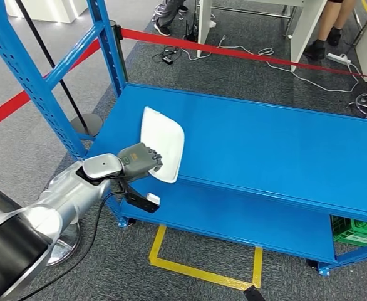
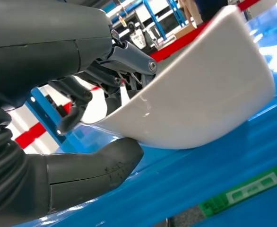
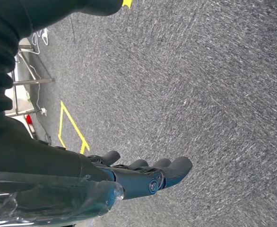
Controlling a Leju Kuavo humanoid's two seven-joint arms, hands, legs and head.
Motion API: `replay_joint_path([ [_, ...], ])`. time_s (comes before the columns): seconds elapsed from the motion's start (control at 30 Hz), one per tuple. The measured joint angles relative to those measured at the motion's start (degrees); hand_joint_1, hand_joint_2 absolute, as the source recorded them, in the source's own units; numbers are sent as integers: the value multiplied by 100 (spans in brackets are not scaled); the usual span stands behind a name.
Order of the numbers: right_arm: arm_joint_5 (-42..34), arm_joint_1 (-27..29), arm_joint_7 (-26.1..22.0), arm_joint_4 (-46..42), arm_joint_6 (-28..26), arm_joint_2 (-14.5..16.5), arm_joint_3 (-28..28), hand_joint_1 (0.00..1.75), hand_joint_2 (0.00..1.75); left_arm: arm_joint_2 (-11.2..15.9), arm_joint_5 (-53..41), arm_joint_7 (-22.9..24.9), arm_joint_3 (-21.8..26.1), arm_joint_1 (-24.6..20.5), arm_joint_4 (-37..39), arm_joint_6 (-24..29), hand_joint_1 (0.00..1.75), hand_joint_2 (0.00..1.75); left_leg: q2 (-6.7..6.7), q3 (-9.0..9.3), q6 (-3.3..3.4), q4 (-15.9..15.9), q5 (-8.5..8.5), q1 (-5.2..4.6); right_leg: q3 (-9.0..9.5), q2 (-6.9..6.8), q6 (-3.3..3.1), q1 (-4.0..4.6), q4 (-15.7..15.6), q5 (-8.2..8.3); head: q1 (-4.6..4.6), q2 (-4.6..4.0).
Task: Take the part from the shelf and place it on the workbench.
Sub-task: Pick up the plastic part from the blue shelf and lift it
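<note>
A blue shelf [image 1: 276,144] is filling most of the head view, its broad upper deck lying above a lower deck, with blue uprights [image 1: 28,75] rising at its left end. Grey carpet [image 1: 228,63] is running behind and around it, crossed by a red barrier tape [image 1: 238,53] and marked in front by a yellow floor outline [image 1: 205,273]. A person's legs [image 1: 330,28] are standing beyond the tape at the far right, near loose cables [image 1: 314,81]. The left arm [image 1: 63,200] is reaching in to the deck's near left corner, where the left hand [image 1: 139,162] is gripping the white part [image 1: 165,143] by its near edge, fingers [image 2: 73,101] over the top and thumb [image 2: 94,168] beneath; the part is tilting, its held edge lifted off the deck. The right hand [image 3: 144,175] is hanging over carpet, fingers extended and holding nothing.
</note>
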Motion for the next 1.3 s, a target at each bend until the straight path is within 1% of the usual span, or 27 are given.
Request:
replay_joint_path([
  [1.03, 0, -3, -42, 1, 26, 0, 0, 0, 175, 69, -6, 11, 72, -8, 0, -66, 175, 175, 0, 1, -6, 0, 7, 1, 0, 0, -1, 1, 3, 1, 0, 0],
  [1.3, -2, -3, -42, 2, 22, 0, 0, 0, 175, 69, 26, 138, 94, -6, 0, 18, 175, 175, 0, 1, -6, 0, 7, 1, -1, 0, -1, 1, 3, 1, -1, 0],
])
